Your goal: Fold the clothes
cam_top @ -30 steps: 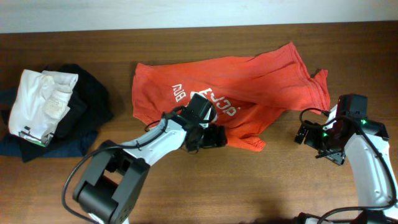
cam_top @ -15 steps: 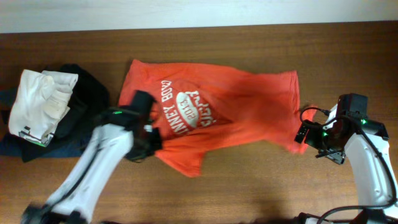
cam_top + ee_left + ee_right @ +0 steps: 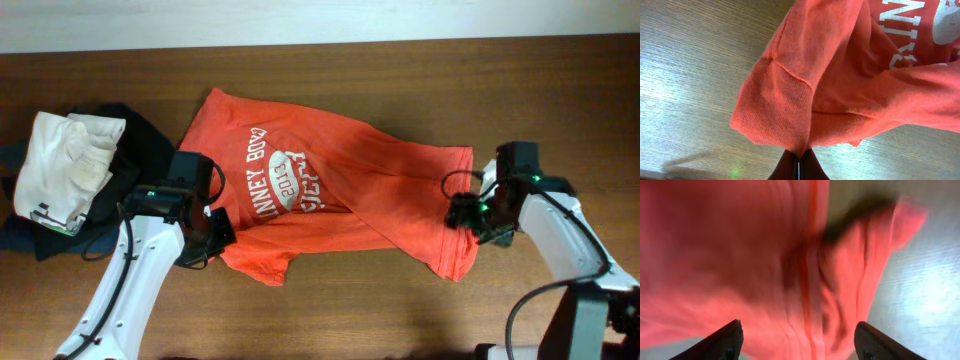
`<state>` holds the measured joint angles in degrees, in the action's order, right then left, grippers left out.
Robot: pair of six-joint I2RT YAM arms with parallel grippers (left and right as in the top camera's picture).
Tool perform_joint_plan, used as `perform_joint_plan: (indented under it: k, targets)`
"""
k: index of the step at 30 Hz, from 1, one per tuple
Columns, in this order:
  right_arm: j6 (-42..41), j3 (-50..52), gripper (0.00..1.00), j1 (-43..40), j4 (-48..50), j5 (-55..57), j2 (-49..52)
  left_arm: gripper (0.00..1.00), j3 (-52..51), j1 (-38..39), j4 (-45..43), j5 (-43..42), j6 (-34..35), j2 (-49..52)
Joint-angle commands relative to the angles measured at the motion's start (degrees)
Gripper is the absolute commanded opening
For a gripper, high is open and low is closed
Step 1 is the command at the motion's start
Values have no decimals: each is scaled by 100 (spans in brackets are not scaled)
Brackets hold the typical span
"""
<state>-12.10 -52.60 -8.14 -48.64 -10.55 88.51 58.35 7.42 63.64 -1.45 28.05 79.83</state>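
The clothes, a red-orange T-shirt [image 3: 340, 190] with white lettering facing up, lie spread across the middle of the table. My left gripper [image 3: 214, 236] is at the shirt's lower left edge. In the left wrist view its fingers [image 3: 810, 169] are shut on a fold of the orange cloth [image 3: 790, 100], which hangs bunched from them. My right gripper [image 3: 462, 214] is at the shirt's right edge. In the right wrist view its fingers [image 3: 730, 339] stand wide apart, open, with blurred orange cloth [image 3: 765, 265] filling the space between them.
At the far left of the wooden table [image 3: 400, 310] lies a pile: a white garment [image 3: 65, 160] on top of black and navy garments [image 3: 145, 150]. The table's back edge runs along the top of the overhead view.
My left gripper shut on the shirt and dragged its edge to the left, spreading it with the lettering up. My right gripper moved left onto the shirt's right edge.
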Motion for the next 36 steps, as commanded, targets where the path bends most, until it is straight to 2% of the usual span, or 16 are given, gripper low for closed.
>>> perform_joint_plan:
  k: [1, 5, 10, 12, 14, 15, 16, 19, 21, 25, 26, 27, 28, 29, 33, 36]
  targets:
    - [-98, -7, 75, 33, -267, 42, 282, 1, -35, -20, -35, 24, -76, -46]
    - [-13, 157, 74, 37, -413, -20, 472, 1, -35, -20, -63, 22, -76, -46]
    - [-15, 363, 60, 98, -398, -302, 472, 1, -35, -20, -66, 24, -76, -46]
    - [-20, 498, 45, 389, -251, -302, 472, 1, -35, -20, -66, 24, -76, -46]
    - [-35, 597, 40, 730, -140, -297, 474, 1, -35, -20, -66, 24, -76, -46]
    - [-37, 610, 27, 866, -101, -299, 474, 1, -35, -20, -63, 22, -76, -46]
    - [-42, 610, 4, 933, -120, -302, 474, 1, -35, -20, -66, 24, -76, -46]
    - [184, 420, 4, 925, -789, -1403, 437, 1, -35, -20, -66, 24, -76, -46]
    - [590, -310, 4, 828, -1270, -2096, 350, 1, -35, -20, -103, 24, -76, -46]
    - [341, -2203, 4, -166, -868, -1493, 348, 1, -35, -20, -103, 24, -76, -46]
    - [262, -2350, 15, -380, -629, -1158, 348, 1, -35, -20, -105, 24, -76, -46]
    - [264, -2365, 49, -579, -479, -966, 350, 1, -35, -20, -105, 24, -76, -46]
    - [267, -2356, 65, -688, -522, -850, 380, 1, -35, -20, -109, 24, -76, -46]
    - [286, -2337, 72, -774, -776, -715, 420, 1, -35, -20, -107, 24, -76, -46]
    - [291, -2249, 75, -601, -1528, -415, 490, 1, -35, -20, -146, 22, -76, -46]
    - [597, -2046, 66, -118, -1408, -367, 503, 1, -35, -20, -146, 24, -76, -46]
